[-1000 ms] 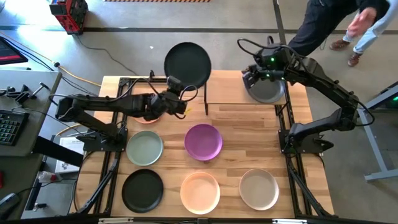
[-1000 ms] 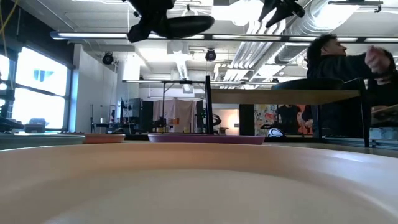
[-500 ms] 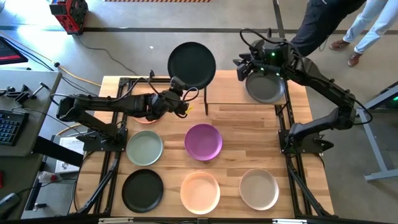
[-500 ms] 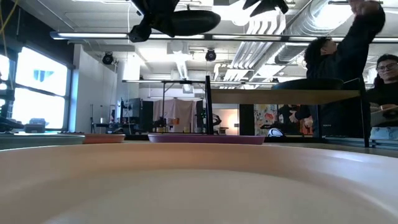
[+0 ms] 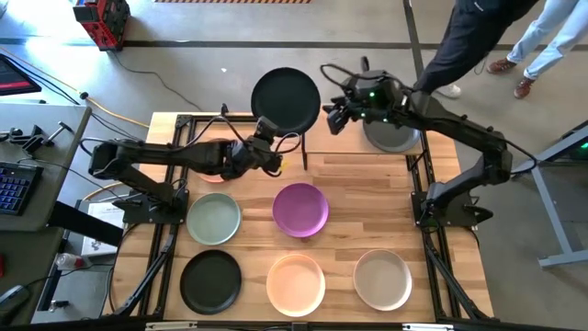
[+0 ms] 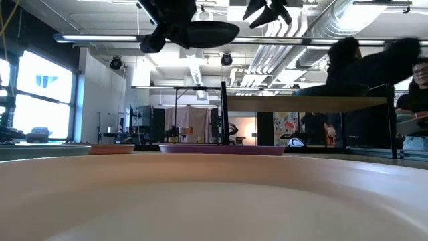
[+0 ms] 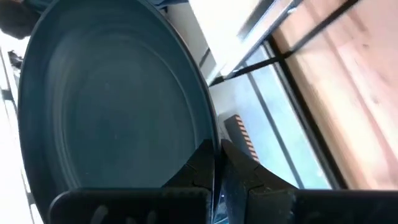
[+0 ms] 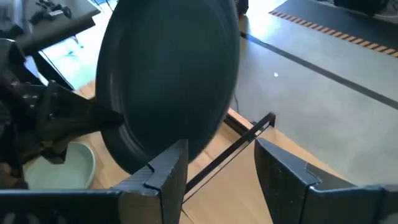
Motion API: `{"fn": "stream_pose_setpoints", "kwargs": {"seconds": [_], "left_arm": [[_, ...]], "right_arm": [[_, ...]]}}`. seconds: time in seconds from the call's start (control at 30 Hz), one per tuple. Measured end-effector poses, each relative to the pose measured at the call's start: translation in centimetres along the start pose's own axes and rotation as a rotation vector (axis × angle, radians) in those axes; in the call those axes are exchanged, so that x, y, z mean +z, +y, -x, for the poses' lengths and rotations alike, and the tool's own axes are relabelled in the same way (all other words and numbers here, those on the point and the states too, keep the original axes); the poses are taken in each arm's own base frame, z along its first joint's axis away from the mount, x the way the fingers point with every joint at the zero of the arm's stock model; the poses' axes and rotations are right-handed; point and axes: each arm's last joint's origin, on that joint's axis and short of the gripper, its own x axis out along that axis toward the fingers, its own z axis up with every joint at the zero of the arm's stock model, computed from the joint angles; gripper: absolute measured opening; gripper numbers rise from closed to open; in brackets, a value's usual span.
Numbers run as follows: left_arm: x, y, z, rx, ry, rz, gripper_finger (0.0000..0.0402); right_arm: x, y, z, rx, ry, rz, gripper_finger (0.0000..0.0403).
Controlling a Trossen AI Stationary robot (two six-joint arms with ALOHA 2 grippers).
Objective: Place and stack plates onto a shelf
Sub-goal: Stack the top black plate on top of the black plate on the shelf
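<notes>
A black plate [image 5: 287,99] hangs in the air over the table's far edge, just left of the shelf [image 5: 349,145], with my left gripper [image 5: 269,142] shut on it. My right gripper [image 5: 333,112] stands open close beside the plate's right edge. In the right wrist view the plate [image 8: 174,81] fills the space ahead of the spread fingers. A dark grey plate [image 5: 393,133] rests on the shelf. On the tabletop lie purple [image 5: 300,209], sage green [image 5: 213,219], black [image 5: 210,281], peach [image 5: 295,283] and beige [image 5: 382,279] plates. My left gripper pinches the black plate's rim [image 7: 208,134] at the edge nearest the arm, one finger on the inner face and one on the outside. The fingers reach in from the table's left, slanting a little down. The plate is lifted clear and lies about level [image 6: 210,30].
Another peach plate [image 5: 216,175] lies partly hidden under my left arm. The shelf's black posts [image 5: 304,147] stand close to the held plate. People stand beyond the table's far right corner [image 5: 478,37]. A cluttered bench [image 5: 28,138] lies to the left.
My right gripper has left the spot above the dark grey plate on the shelf and gone toward the table's left, up to the right edge of the held black plate, staying open.
</notes>
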Motion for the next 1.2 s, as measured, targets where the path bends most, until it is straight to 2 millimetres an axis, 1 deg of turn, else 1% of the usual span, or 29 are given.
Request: {"fn": "stream_pose_setpoints", "kwargs": {"seconds": [0.23,0.33,0.5,0.8,0.87,0.97,1.2], "left_arm": [[1.2,-1.0,-1.1,-0.029,0.004,-0.032,0.0001],[1.7,-1.3,-1.4,-0.026,0.009,-0.004,0.0001],[2.1,-1.5,-1.2,-0.029,-0.001,0.026,0.0001],[3.0,-1.1,-0.5,0.016,-0.062,0.086,0.0001],[3.0,-1.1,-0.5,0.012,-0.073,0.086,0.0001],[3.0,-1.0,-0.5,0.015,-0.075,0.090,0.0001],[3.0,-1.0,-0.5,0.019,-0.077,0.094,0.0001]], "right_arm": [[-0.3,0.2,-1.1,-0.027,0.023,0.006,0.0167],[-0.4,0.1,-1.4,-0.063,0.024,0.008,0.0167],[-0.5,0.0,-1.8,-0.088,0.031,0.011,0.0167],[-0.6,-0.2,-2.2,-0.100,0.035,0.008,0.0165],[-0.6,-0.2,-2.2,-0.100,0.035,0.008,0.0154],[-0.6,-0.2,-2.2,-0.095,0.036,0.007,0.0124],[-0.6,-0.1,-2.2,-0.075,0.041,0.000,0.0023]]}}
